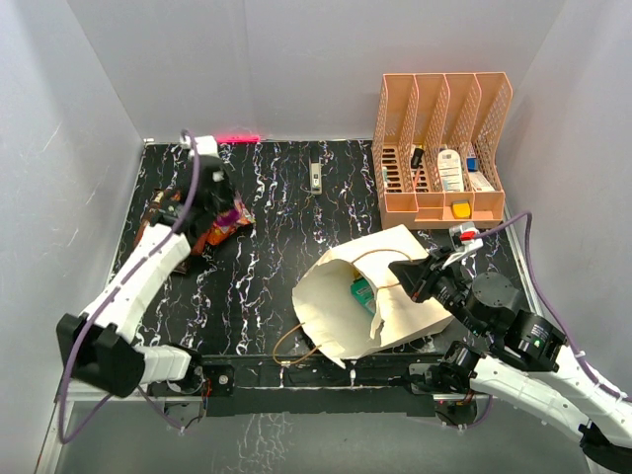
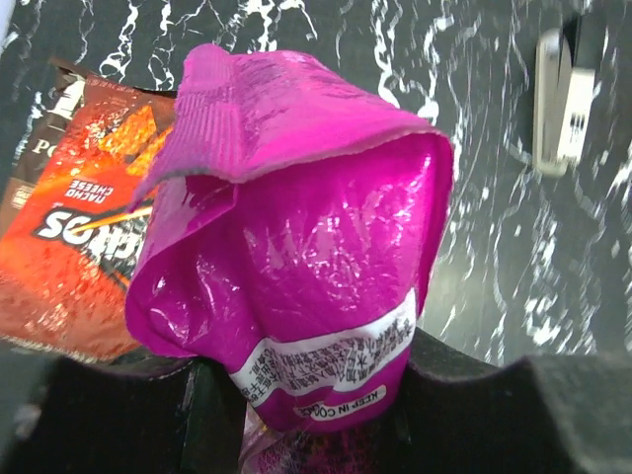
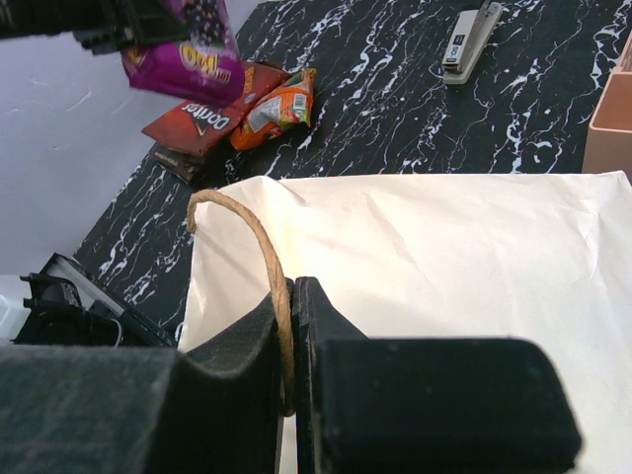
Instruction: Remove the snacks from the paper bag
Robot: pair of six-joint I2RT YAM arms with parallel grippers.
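gaping toward the left edge, the cream paper bag (image 1: 395,272) lies sideways, right gripper (image 3: 293,341) clenching its brown cord handle (image 3: 249,229); left gripper (image 2: 318,400) grasps a dangling purple foil packet (image 2: 296,247).

The orange packet (image 2: 79,237) runs off the left wrist view's edge; the paper bag (image 1: 395,247) hides most of the green packet (image 1: 361,292).

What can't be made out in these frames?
1. Inside of the large cream paper bag: the top view shows one green packet; the bag's wall hides the rest.
2. Grip faces of the left pincer: left wrist view, covered by the purple foil packet it holds.
3. Contents of the peach mesh organiser: top view, too small to identify.
4. Red-orange Doritos packet: left wrist view, partly behind the purple packet and cut off by the left edge.
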